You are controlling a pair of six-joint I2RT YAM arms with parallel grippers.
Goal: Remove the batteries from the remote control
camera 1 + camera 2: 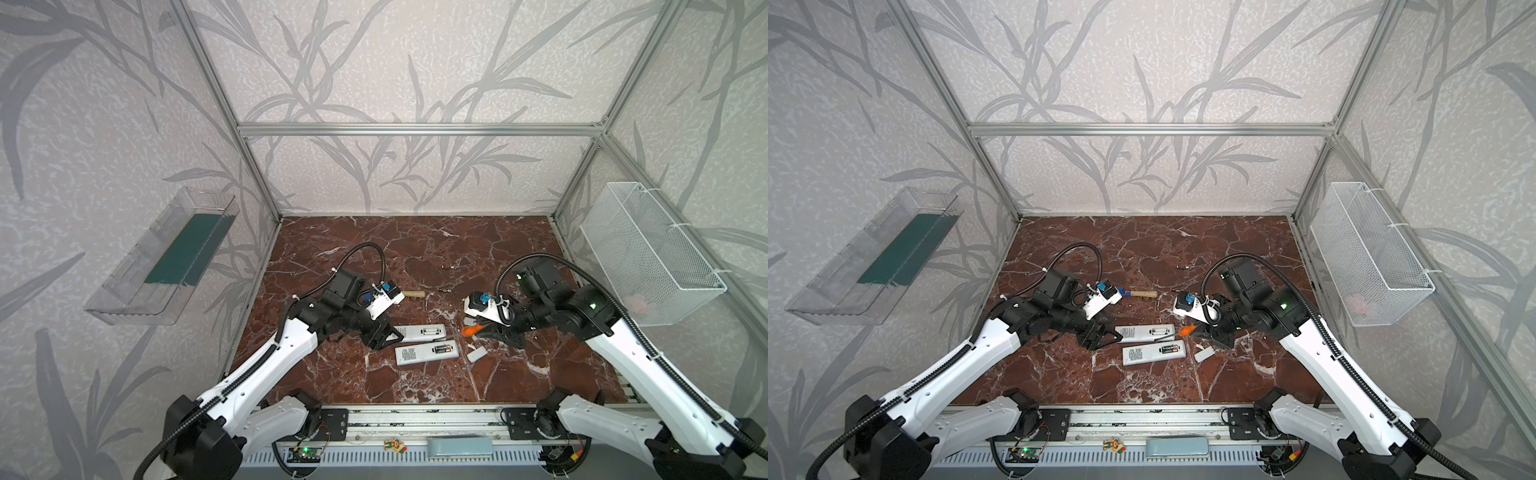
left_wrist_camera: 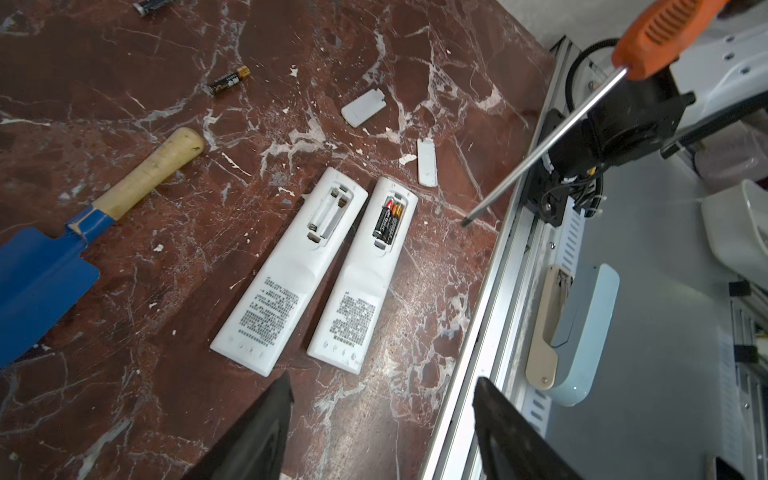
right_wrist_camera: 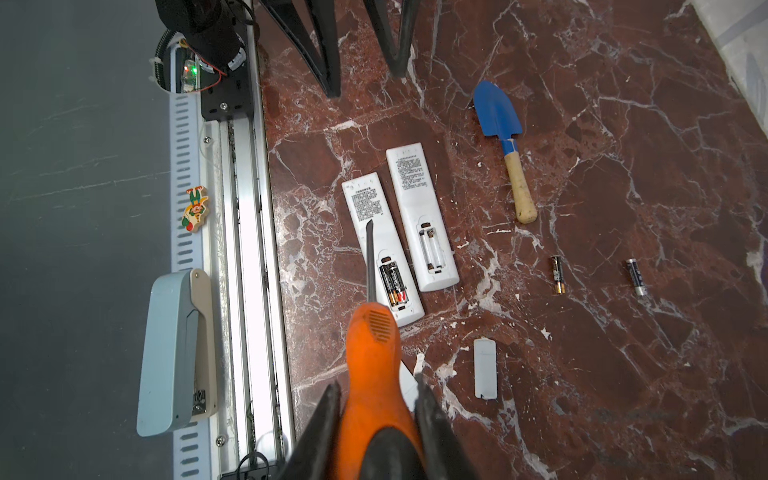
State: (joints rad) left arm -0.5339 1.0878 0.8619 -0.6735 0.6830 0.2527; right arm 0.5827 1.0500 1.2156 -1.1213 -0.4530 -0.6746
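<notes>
The right gripper [image 3: 376,390] is clamped on the orange handle of a screwdriver [image 3: 372,345], with the shaft pointing left. In the right wrist view the shaft crosses the loaded remote [image 3: 365,199], just beside its two batteries [image 3: 392,284]. The left wrist view shows the tip apart from that remote, on its near side.

The left gripper [image 2: 382,395] hangs just left of the remotes, jaws apart with nothing between them. The empty remote [image 3: 419,208] lies alongside on the far side, its bay bare. Both remotes are back-up on the table [image 1: 415,249].

Right of them lie a far cover [image 2: 363,108] and a near cover [image 2: 427,162]. The right wrist view hides most of the near one behind the handle.

Farther back lie a loose battery [image 3: 558,274] and, beyond it, a second battery [image 3: 636,276]. They are sharp in the wrist views but mere specks in both top views.

Left of them is a trowel [image 3: 498,112]. Its blue blade is whole in the right wrist view and mostly behind the left arm in both top views.
</notes>
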